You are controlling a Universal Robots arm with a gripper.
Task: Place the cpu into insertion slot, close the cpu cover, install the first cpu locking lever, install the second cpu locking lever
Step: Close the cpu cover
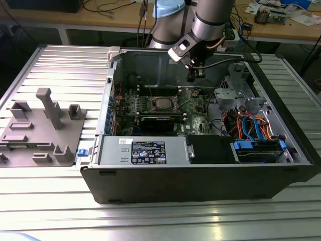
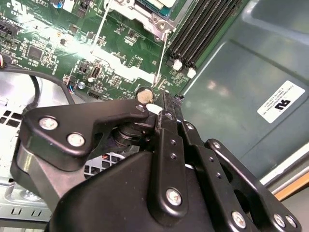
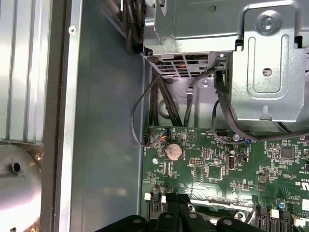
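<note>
The cpu (image 1: 161, 104) lies flat as a silver-grey square in the insertion slot (image 1: 168, 104) of the green motherboard (image 1: 193, 108). A corner of the socket's metal frame (image 2: 157, 19) appears in the second wrist view; whether the cpu cover lies fully down I cannot tell. Two thin wire levers (image 2: 161, 58) stand up beside the socket. My gripper (image 1: 194, 78) hangs above the board, toward the exterior view's right of the socket. Its black fingers (image 2: 165, 113) are pressed together, shut, with nothing seen between them, and one lever's end is near their tips.
The open case has tall walls (image 1: 140, 63) all round. A power supply (image 1: 145, 150) and a drive bay with blue cables (image 1: 253, 133) fill its near side. A metal cage (image 3: 263, 58) with black cables borders the board. Black memory slots (image 2: 203, 29) flank the socket. A grey fixture (image 1: 45, 125) stands left.
</note>
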